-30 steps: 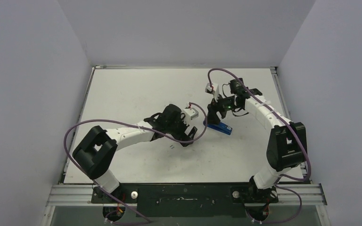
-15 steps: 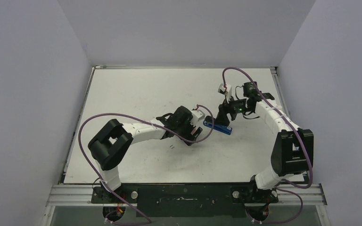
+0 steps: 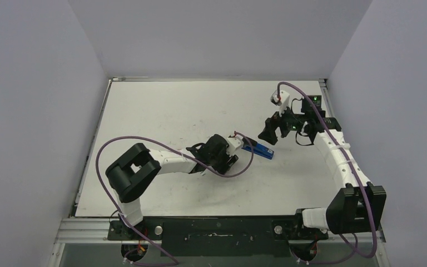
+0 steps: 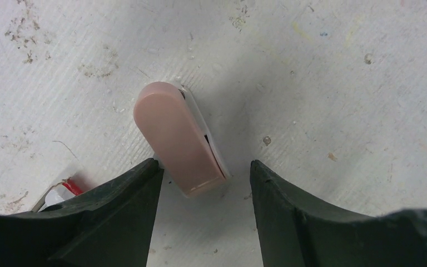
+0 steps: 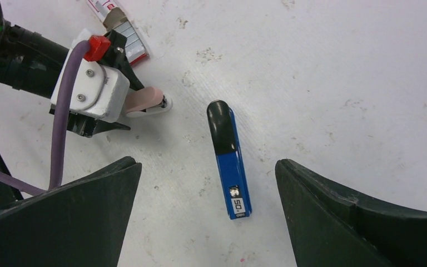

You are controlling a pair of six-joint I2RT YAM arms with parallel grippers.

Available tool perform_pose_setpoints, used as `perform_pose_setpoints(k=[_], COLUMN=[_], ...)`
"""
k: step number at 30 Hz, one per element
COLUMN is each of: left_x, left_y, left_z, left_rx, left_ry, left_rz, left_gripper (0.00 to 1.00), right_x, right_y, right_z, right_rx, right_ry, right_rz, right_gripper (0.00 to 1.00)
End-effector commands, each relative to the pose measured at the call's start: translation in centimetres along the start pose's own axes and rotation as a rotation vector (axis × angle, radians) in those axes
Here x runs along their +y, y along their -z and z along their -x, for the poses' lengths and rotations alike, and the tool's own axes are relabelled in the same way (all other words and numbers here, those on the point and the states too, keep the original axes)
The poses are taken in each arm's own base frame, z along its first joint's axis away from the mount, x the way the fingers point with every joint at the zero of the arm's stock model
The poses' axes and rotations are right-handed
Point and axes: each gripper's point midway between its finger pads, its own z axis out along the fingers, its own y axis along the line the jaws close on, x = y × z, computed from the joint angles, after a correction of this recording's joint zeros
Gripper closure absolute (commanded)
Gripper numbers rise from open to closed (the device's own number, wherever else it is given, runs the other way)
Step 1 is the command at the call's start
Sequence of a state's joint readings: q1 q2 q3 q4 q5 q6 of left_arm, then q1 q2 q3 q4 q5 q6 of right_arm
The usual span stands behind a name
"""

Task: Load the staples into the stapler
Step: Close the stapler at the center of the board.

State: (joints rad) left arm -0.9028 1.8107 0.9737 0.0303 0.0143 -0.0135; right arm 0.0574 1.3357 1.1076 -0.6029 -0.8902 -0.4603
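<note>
The stapler [image 5: 229,161], blue with a black top end, lies flat on the table [image 5: 339,67]; it also shows in the top view as the stapler [image 3: 259,149]. My right gripper [image 5: 207,163] hangs open and wide above it, touching nothing. The staples' red-and-white box [image 5: 108,10] lies beyond, with silvery strips [image 5: 132,45] showing at its mouth. My left gripper [image 4: 204,167] is low over the table, jaws apart around the near end of a small pink block [image 4: 175,139]. Its left finger [image 4: 139,183] is almost on the block, while a gap remains on the right. A corner of the box [image 4: 66,186] peeks out at left.
The left arm's white camera mount [image 5: 92,83] and purple cable [image 5: 64,144] sit just left of the stapler. In the top view the left gripper [image 3: 231,158] is beside the stapler's end and the right gripper [image 3: 268,135] is raised behind it. Walls [image 3: 44,83] enclose the table.
My right gripper has opened wider and drawn back up and to the right. My left gripper has come down towards the pink block, its jaws narrowing.
</note>
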Motion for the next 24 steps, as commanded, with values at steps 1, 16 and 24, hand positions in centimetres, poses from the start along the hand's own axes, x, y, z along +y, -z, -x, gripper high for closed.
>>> perform_pose_setpoints(k=[1, 16, 24], left_x=[0.5, 1.1, 1.3], left_y=[-0.6, -0.8, 0.1], left_z=[0.7, -0.4, 0.4], left_rx=[-0.053, -0.029, -0.056], left_ry=[0.002, 0.056, -0.071], left_rz=[0.039, 0.034, -0.039], left_gripper=[0.43, 0.64, 0.86], right_x=[-1.2, -1.5, -0.3], right_y=[1.9, 5.1, 3.8], right_z=[1.8, 3.5, 3.7], right_rx=[-0.039, -0.121, -0.142], right_ry=[0.034, 0.076, 0.01], right_rz=[-0.132, -0.319, -0.21], right_gripper=[0.02, 0.1, 0.1])
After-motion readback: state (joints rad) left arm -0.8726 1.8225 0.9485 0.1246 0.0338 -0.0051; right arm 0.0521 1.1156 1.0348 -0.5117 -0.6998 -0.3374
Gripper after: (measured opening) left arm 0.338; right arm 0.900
